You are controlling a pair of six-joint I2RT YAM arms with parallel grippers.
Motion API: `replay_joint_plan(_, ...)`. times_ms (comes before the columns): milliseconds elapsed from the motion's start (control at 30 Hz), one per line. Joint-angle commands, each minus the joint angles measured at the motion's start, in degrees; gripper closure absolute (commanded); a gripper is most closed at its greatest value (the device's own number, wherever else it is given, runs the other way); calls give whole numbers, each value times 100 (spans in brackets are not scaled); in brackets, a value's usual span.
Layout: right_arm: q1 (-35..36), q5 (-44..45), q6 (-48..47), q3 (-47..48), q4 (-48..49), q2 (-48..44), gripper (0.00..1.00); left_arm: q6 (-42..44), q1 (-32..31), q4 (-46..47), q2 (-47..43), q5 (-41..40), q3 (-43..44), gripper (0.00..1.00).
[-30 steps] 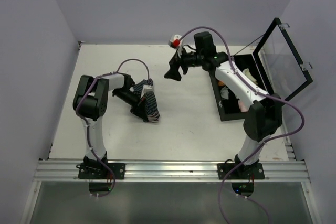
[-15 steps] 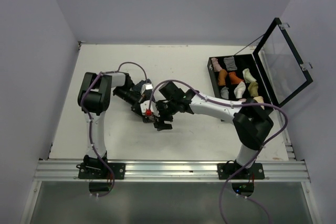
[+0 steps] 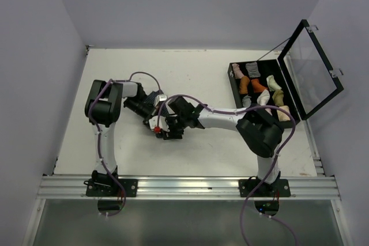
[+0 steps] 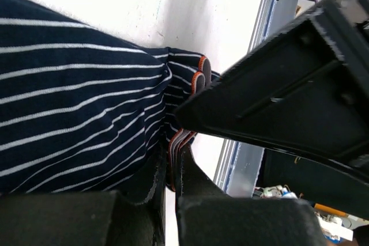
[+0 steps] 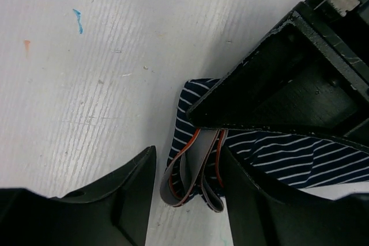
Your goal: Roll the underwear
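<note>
- Since plain pale walls close the cell on three sides, room is tight at the edges, though both arms meet well away from them, left of centre
- Underneath, the white tabletop is flat, matt and finely scuffed, with a small blue mark; I judge cloth will slide on it rather than catch, so a roll needs pinning while it is turned
- At the right, the open case sits with its clear lid tipped up; its compartments hold small rolled pieces, well apart from the work
- Left of centre on the tabletop lies the underwear, navy with thin white stripes, bunched between the two tools; it looks light, soft and limp, with nothing fragile about it, and it will likely spring loose if let go
- Over it, the left tool is all but closed, its fingers pinching the folded fabric at the edge with only a slit between them
- Facing it, the right tool is half open and closing, one finger on each side of the folded end, gripping nothing
- Smallest, the grey waistband with orange trim is the firmest part: layered, elastic and stiffer than the body cloth; the best hold, in my judgement, is across those stacked layers at the end, so the roll turns as one and does not unwind
</note>
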Motion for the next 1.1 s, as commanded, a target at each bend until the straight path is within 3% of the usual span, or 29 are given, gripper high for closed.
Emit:
replay_joint_plan(0,33,-242,-228,57,94,186,49,148,4,904,47,-1090,-146,100)
replay_joint_plan(100,33,-391,-114,374,-389,573,54,104,4,974,-32,-1116,-172,100)
replay_joint_plan(200,42,-435,9,444,-407,714,79,86,13,1080,-234,-1143,-277,100)
replay_joint_plan(233,25,-462,70,497,-494,758,93,52,39,1124,-313,-1152,-364,100)
replay_joint_plan(300,7,-558,114,576,-635,784,100,69,83,1229,-672,-1064,-461,100)
replay_joint_plan(400,-159,-1153,211,787,-1048,907,100,42,302,1422,-1435,-828,-690,95)
replay_joint_plan(567,-493,-1946,808,1428,-1725,1442,100,-194,1285,1949,-2999,-168,-717,69)
replay_joint_plan(700,-809,-2614,1142,2165,-2610,2178,100,-46,1788,2073,-3968,-316,-865,62)
replay_joint_plan(900,-1030,-3133,1573,3800,-3904,3533,100,1254,1797,1845,-5577,-782,-1997,58)
replay_joint_plan(1067,-1048,-3019,2557,3925,-3413,3728,100,2134,1482,2483,-6665,-1598,-3299,55)
